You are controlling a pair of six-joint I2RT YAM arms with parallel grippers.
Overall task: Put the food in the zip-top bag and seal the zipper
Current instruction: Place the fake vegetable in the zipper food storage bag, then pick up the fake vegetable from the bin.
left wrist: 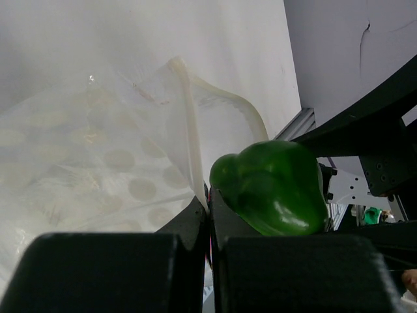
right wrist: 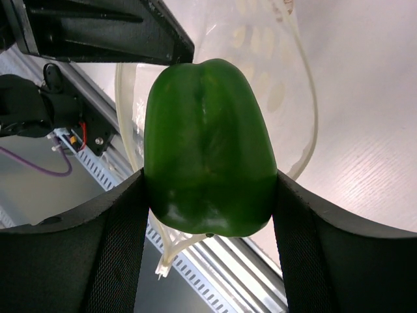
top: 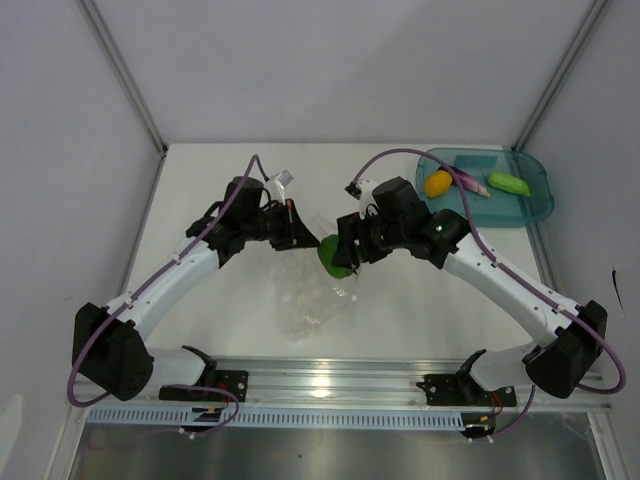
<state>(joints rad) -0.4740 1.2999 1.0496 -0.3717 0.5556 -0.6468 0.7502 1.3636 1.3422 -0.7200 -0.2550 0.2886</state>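
Holding the green pepper (right wrist: 208, 150) clamped in your right gripper (top: 345, 252) at the zip-top bag (top: 305, 295) mouth, left gripper (left wrist: 210, 228) pinching the zipper (left wrist: 190, 130): a snagged rim could yank it free.

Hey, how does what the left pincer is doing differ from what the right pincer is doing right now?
The left pincer pinches the zip-top bag at its mouth edge, its jaws nearly together; the right pincer grips the green pepper, jaws spread wide around it. The left holds thin, limp plastic; the right holds a solid, rounded piece. Shared: both are shut on something and meet over the middle of the table.
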